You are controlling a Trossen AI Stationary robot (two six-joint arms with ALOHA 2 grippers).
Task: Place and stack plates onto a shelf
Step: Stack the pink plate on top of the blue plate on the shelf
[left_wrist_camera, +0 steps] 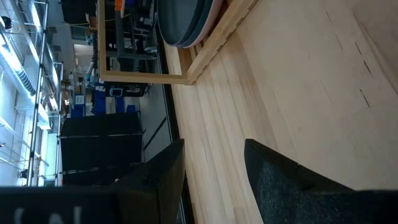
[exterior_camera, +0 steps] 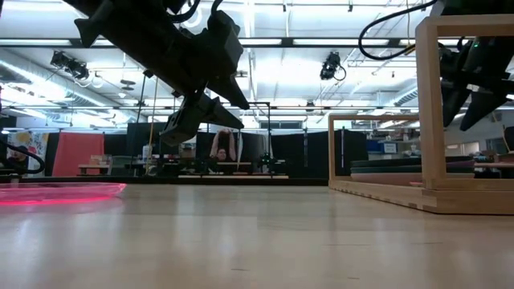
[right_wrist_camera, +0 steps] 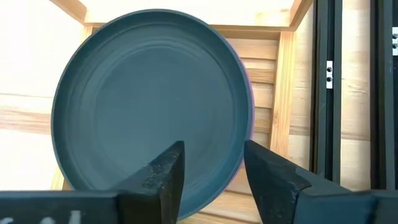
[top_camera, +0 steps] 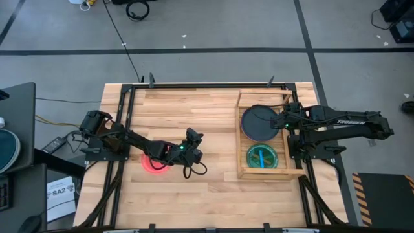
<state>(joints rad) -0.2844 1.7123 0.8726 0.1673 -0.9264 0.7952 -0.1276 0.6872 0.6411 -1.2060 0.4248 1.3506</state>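
The light-wood shelf (top_camera: 240,139) stands on the table's right half. On its far part lies a stack topped by the dark teal plate (top_camera: 259,122), with a purple rim (right_wrist_camera: 249,106) below it. On its near part a cyan stick sits inside the green plate (top_camera: 262,156). The red-pink plate (top_camera: 154,166) lies flat on the table at centre-left. My left gripper (top_camera: 194,142) hovers open just right of that plate, raised off the table (exterior_camera: 189,120), with its fingers toward the shelf. My right gripper (right_wrist_camera: 214,149) is open above the teal plate's right edge (top_camera: 283,123).
Black frame rails (top_camera: 123,116) run along the table's edges. Bare wood (top_camera: 213,129) lies between the red-pink plate and the shelf. The shelf's upright posts (exterior_camera: 430,104) rise beside my right gripper. A person (exterior_camera: 221,148) shows far beyond the table in the low view.
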